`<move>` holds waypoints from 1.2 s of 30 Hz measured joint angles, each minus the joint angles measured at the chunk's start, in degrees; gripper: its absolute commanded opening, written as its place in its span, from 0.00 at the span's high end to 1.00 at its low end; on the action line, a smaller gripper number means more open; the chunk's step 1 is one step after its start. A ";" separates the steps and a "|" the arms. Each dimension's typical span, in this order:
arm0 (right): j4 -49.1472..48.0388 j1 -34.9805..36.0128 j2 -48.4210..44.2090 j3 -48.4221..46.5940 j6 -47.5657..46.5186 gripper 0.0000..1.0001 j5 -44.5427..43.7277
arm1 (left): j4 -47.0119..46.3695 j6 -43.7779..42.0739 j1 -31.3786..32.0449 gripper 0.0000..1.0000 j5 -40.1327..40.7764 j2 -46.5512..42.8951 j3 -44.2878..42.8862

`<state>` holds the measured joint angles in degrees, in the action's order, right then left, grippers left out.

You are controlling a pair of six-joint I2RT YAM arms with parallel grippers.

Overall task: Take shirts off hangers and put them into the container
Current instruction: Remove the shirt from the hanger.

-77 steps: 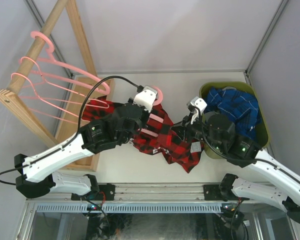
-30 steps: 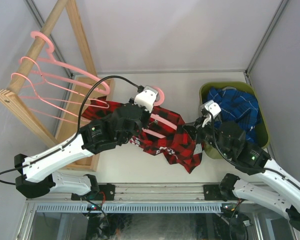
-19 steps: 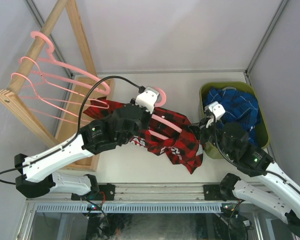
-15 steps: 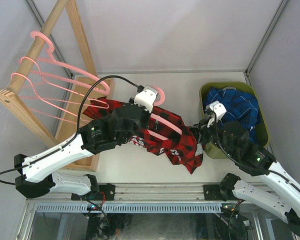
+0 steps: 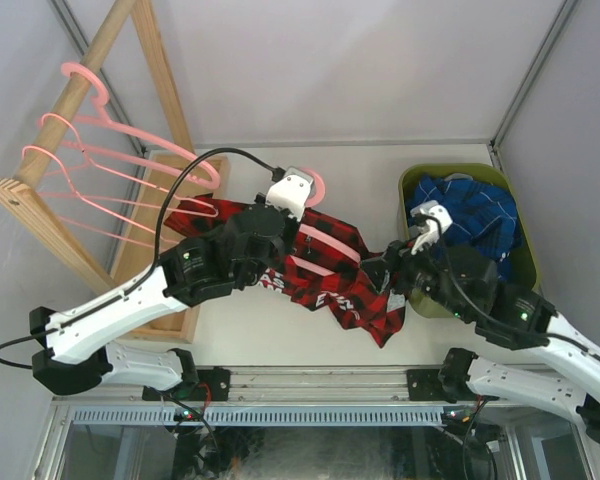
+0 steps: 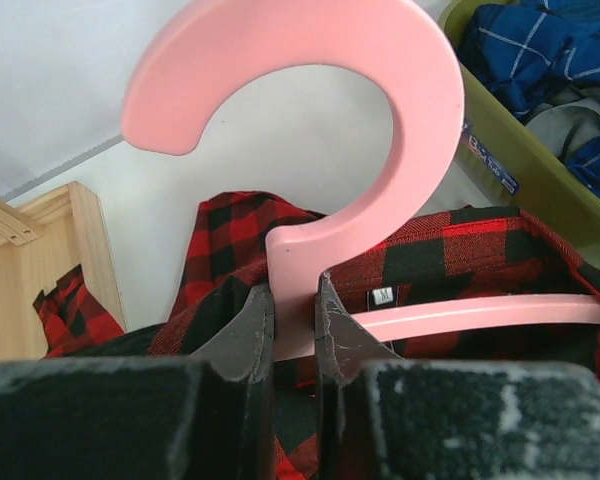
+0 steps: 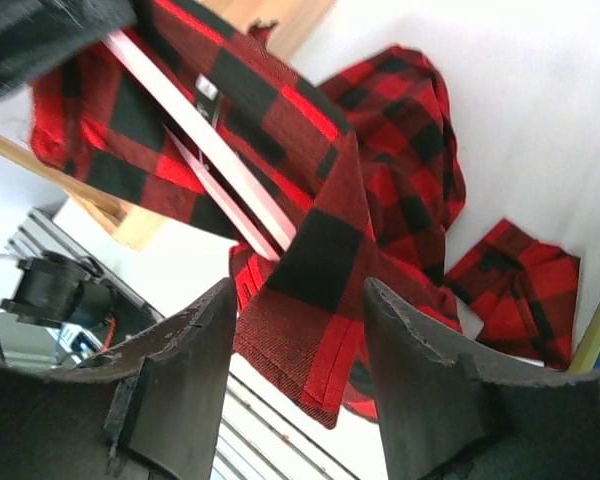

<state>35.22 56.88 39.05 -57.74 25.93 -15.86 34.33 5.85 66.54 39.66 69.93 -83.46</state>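
As pincer (image 6: 292,292) grips, hanger hook (image 6: 420,120) points away

Robotics lab cell, prob.: plain white walls (image 5: 380,70), alu frame rail (image 5: 320,380) along table (image 5: 360,170) edge.

We find the hanger (image 6: 380,130) neck between our left gripper (image 6: 292,320) fingers, the shirt (image 5: 330,285) draped under it. A shirt edge hangs between our right gripper (image 7: 298,300) jaws. The container (image 5: 458,170), with other shirts (image 5: 470,215) inside, sits right of that gripper, and the rack (image 5: 40,220) stands left of the left gripper.
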 measured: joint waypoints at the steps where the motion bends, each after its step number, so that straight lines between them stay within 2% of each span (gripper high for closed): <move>1: 0.55 0.76 1.05 -0.09 0.37 0.46 -0.90 | 0.17 0.15 0.00 1.00 0.46 0.17 -0.35; 6: 2.10 3.37 5.81 -0.09 1.55 0.45 -3.87 | 1.16 0.61 -0.04 1.00 1.18 0.72 -1.18; 7: 2.12 3.72 6.73 -0.09 1.84 0.47 -4.83 | 1.49 0.61 -0.04 1.00 1.25 0.83 -1.18; 8: 2.16 4.07 7.50 -0.09 2.05 0.54 -5.90 | 1.84 0.63 -0.04 1.00 1.33 0.96 -1.18; 10: 2.64 4.81 8.92 -0.11 2.12 0.76 -8.28 | 2.23 0.66 -0.04 1.00 1.44 1.25 -1.20; 11: 3.26 5.22 9.77 -0.22 2.23 0.84 -9.88 | 2.49 0.66 -0.04 1.00 1.73 1.33 -1.20; 12: 3.76 5.42 10.40 -0.33 1.92 0.90 -10.93 | 2.86 0.66 -0.04 1.00 1.84 1.40 -1.20; 15: 5.49 5.90 12.13 -0.92 2.29 0.99 -14.56 | 4.11 0.52 -0.07 1.00 2.40 1.55 -1.18; 20: 7.54 5.64 10.36 1.07 2.69 1.00 -18.29 | 3.76 0.63 -0.09 1.00 3.61 1.55 -1.18; 25: 3.37 2.54 2.91 8.37 3.13 1.00 -16.44 | 3.21 0.81 0.20 1.00 2.97 1.55 -1.18; 29: 0.35 -3.85 -1.25 13.25 3.85 1.00 -11.08 | 0.81 1.05 0.20 1.00 0.96 1.07 -0.26; 36: -5.05 -14.73 -1.53 19.28 4.11 0.99 1.77 | -4.24 0.70 0.22 1.00 -4.96 -4.00 4.98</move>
<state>30.17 42.15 37.52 -38.46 30.04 -14.09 30.09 6.55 66.76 34.70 65.93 -78.48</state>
